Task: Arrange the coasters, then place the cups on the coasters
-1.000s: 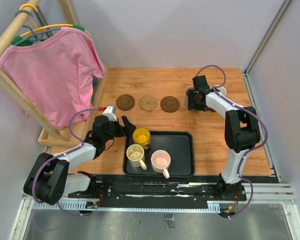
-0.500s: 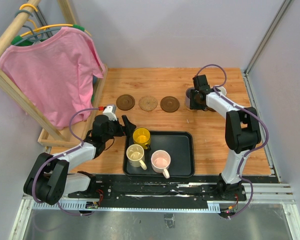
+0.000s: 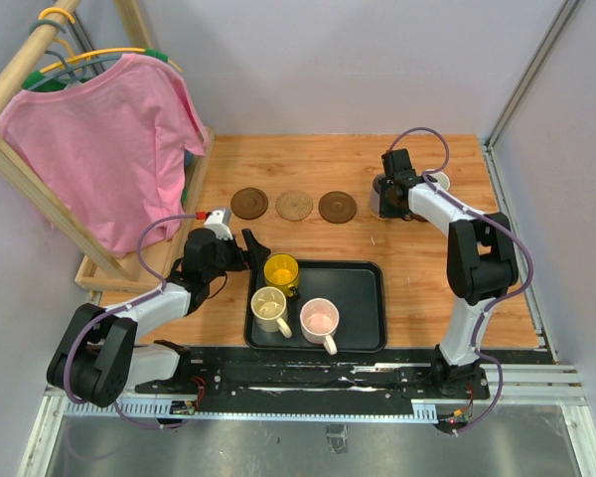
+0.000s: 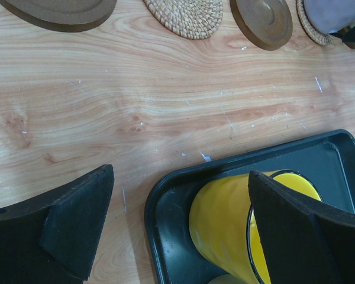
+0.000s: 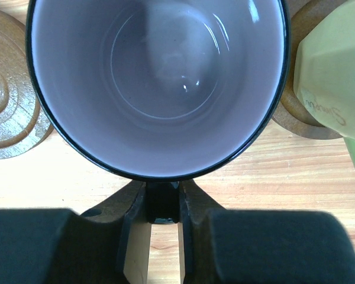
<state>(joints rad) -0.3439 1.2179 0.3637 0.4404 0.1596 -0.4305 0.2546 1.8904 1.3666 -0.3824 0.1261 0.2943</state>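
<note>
Your right gripper [image 5: 161, 201] is closed narrow on the black handle [image 5: 161, 208] of the purple-grey mug [image 5: 160, 77], with one finger on each side of it. This mug stands upright at the far right of the table, over the woven coaster [image 4: 310, 29]. From the pictures I cannot tell if its bottom already rests on the coaster or hangs a little above it. Just beside it on the right is the pale green mug [image 5: 331, 89] on a brown coaster [image 5: 302, 121]. On the other side lies the carved coaster [image 5: 12, 106], which is bare.

I judge that you are seating this mug on its coaster. Keep the mug level and bring it straight down, so that the base sits inside the coaster's edge. Take care on the right, because the green mug is very near and a small swing could knock it. Let go only when the mug stands by itself. Then draw the fingers back along the line of the handle, not sideways, or the mug may turn or slide off.

Your left gripper [image 4: 180, 201] hangs with its jaws wide apart and holds nothing. It is at the far left corner of the black tray [image 4: 337, 154], with the yellow mug [image 4: 225, 225] close to one finger. I would leave it there until the right arm is clear.
</note>
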